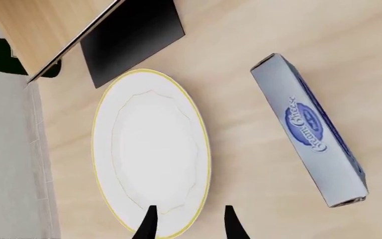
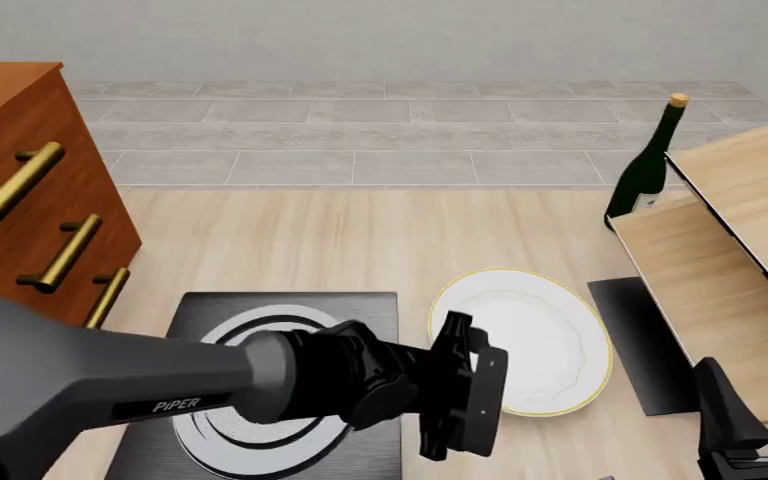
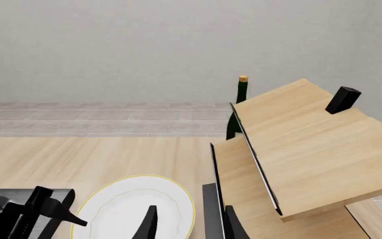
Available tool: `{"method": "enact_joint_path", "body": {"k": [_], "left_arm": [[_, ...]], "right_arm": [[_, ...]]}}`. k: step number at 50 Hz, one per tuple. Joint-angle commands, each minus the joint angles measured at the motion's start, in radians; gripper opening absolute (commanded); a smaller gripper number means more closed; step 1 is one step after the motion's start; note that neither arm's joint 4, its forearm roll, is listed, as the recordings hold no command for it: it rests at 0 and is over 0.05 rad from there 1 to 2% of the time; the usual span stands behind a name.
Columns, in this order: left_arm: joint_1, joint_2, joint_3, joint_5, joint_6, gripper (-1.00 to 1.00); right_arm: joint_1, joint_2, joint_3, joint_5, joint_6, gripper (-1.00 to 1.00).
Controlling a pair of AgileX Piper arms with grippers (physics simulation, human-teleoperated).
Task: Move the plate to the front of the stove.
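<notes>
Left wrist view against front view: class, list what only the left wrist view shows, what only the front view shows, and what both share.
Only the left wrist view shows the cream cheese box lying on the table beside the plate.

Only the front view shows the stove, the wooden drawer cabinet, the left arm over the stove, and the right gripper.

Both show the plate, the black mat next to it, the wine bottle, and the light wooden shelf.
</notes>
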Motion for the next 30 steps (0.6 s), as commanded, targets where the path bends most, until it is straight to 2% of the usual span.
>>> {"method": "enact_joint_path", "body": {"k": [1,30], "left_arm": [[0.012,0.028,-0.027,0.007,0.006,1.0],[0.006,0.084,-0.092,0.04,0.0,1.0]], "right_arm": [[0.0,0.0,0.0,0.0,0.0,1.0],[0.0,0.0,0.0,0.0,0.0,1.0]]}}
